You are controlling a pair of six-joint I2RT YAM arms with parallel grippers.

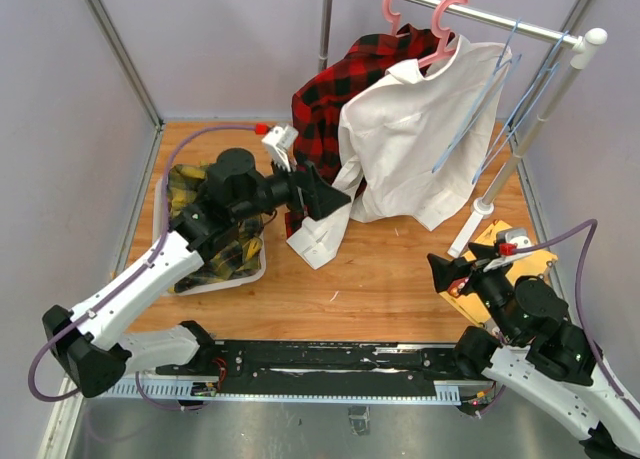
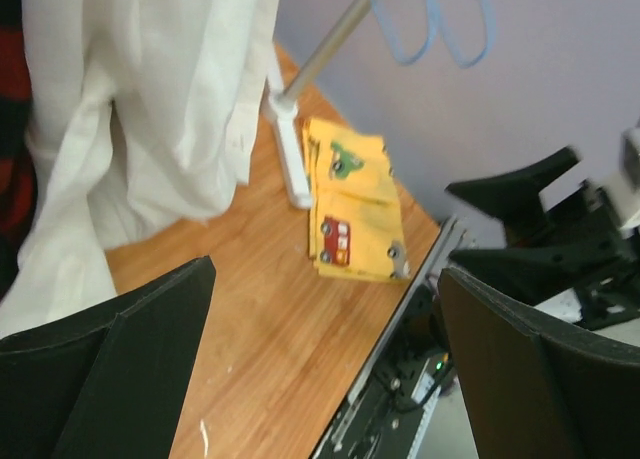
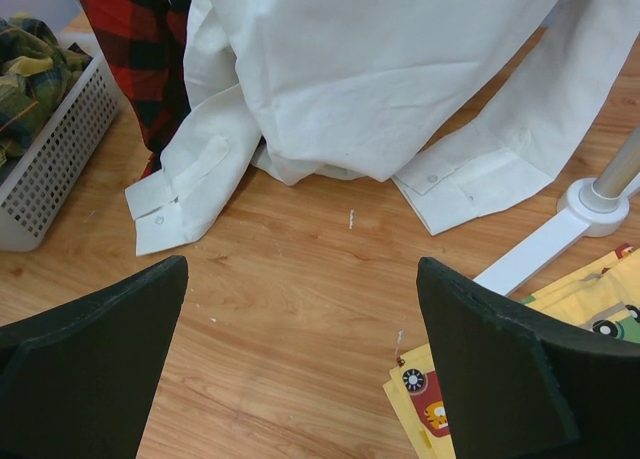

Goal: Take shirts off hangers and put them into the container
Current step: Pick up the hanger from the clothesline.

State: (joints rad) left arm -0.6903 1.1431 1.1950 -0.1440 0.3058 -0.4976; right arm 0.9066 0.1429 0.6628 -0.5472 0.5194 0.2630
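Note:
A white shirt [image 1: 415, 144] hangs on a pink hanger [image 1: 447, 29] from the rail, its cuffs resting on the table [image 3: 170, 194]. Behind it a red-and-black plaid shirt [image 1: 325, 94] hangs on another pink hanger [image 1: 398, 1]. Two light-blue hangers [image 1: 520, 104] hang bare. The white container [image 1: 225, 279] at the left holds a yellow-and-green plaid shirt [image 1: 210, 234]. My left gripper [image 1: 325, 194] is open beside the white shirt's sleeve, with nothing between its fingers. My right gripper [image 1: 445, 274] is open high over the table, facing the white shirt [image 3: 400, 69].
A flat yellow cloth with small patches [image 1: 520, 249] lies at the right by the rack's white foot [image 3: 560, 239]. The rack pole [image 1: 535, 129] stands at the back right. Purple walls close in the table on three sides.

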